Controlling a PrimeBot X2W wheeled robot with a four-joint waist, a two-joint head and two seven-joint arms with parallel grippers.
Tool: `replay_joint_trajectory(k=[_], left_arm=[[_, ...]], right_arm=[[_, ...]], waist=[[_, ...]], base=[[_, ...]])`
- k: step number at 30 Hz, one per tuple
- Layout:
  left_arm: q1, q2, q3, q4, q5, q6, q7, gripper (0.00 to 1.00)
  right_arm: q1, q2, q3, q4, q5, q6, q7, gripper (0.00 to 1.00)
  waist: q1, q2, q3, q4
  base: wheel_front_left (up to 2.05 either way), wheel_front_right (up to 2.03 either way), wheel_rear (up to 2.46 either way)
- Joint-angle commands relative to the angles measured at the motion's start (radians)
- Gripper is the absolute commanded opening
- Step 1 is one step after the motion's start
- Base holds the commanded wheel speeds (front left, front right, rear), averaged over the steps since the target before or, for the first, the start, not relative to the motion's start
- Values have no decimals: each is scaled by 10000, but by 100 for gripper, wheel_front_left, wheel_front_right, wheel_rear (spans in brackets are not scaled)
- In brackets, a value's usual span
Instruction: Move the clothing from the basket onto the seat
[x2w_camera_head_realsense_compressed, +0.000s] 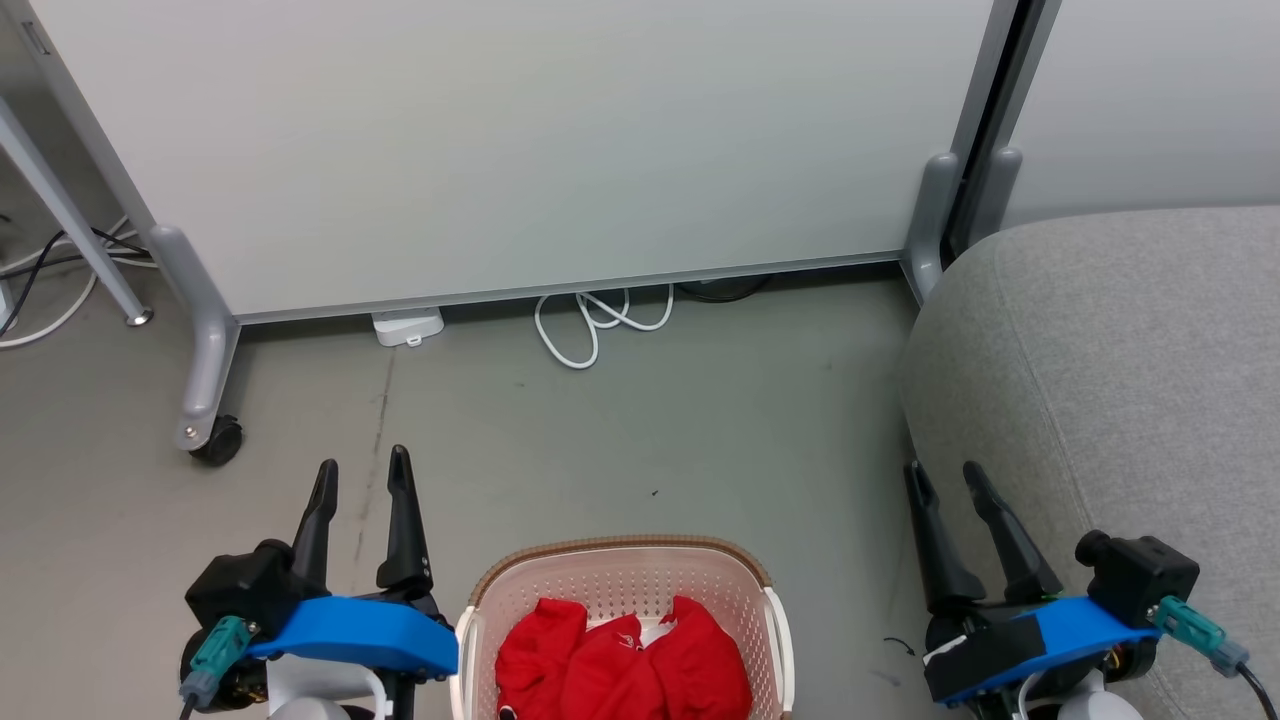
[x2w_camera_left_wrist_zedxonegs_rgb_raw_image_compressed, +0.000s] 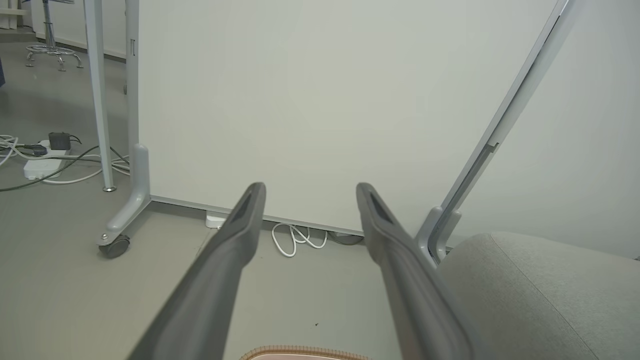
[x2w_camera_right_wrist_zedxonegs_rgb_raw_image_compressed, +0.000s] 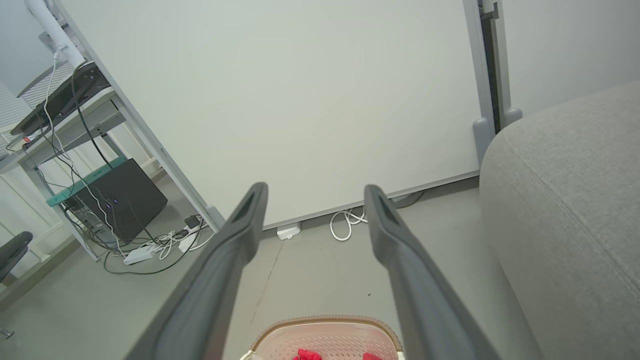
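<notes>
Nothing done yet on my end: the red clothing (x2w_camera_head_realsense_compressed: 620, 665) sits piled in the basket (x2w_camera_head_realsense_compressed: 640, 585) at bottom centre, and the grey seat (x2w_camera_head_realsense_compressed: 1130, 380) at right is bare. My left fingers (x2w_camera_head_realsense_compressed: 404, 520) and right fingers (x2w_camera_head_realsense_compressed: 940, 550) are spread wide, holding nothing.

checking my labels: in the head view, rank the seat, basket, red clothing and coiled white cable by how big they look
1. seat, cropped by the frame
2. basket, bottom cropped
3. clothing, inside the basket
4. coiled white cable, farther off, so its true size is unsure
</notes>
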Motion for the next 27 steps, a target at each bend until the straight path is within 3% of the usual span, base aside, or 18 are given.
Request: replay_joint_trajectory(k=[1,27], left_arm=[[-191,57,-30,-90,275,68,-85,100],[-231,63,-484,37,2284,158,-636,100]], right_arm=[[-211,-73,43,-107,-265,19,-101,100],[-157,-90,151,-137,-2409,24,-647,100]], waist=[[0,0,4,6],[0,0,0,114]], base=[[0,0,0],[0,0,0]])
